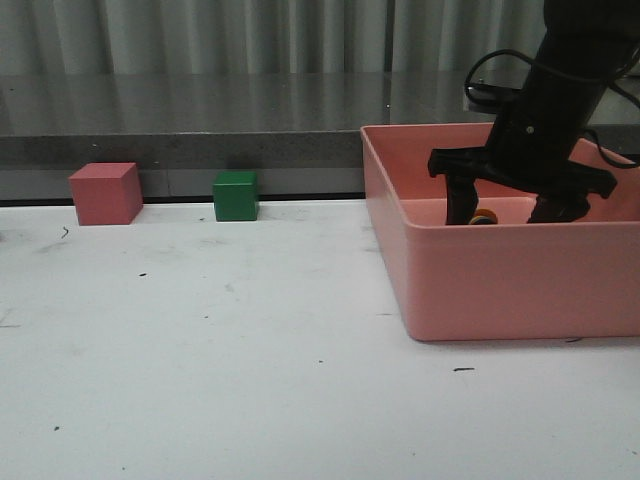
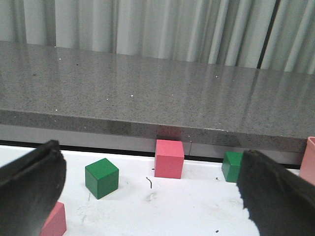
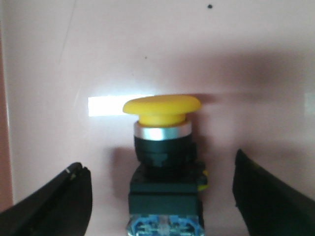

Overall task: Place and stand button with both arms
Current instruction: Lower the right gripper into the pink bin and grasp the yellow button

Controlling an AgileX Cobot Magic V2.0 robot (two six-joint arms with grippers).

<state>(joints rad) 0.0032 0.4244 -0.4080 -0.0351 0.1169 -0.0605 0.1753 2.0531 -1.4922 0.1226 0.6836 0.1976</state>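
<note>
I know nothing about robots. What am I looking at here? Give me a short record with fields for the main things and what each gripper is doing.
button: yellow cap, black base, lying inside the pink bin
right gripper: open, lowered into the bin, fingers either side of the button, not touching it
left gripper: open, holds nothing, above the white table
cubes: red cube and green cube by the table's far edge
button standing on table: not yet

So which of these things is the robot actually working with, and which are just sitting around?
In use:
- button
- right tool, open around it
- pink bin holding it

Lying about:
- red cube
- green cube
- left tool, open, empty
</note>
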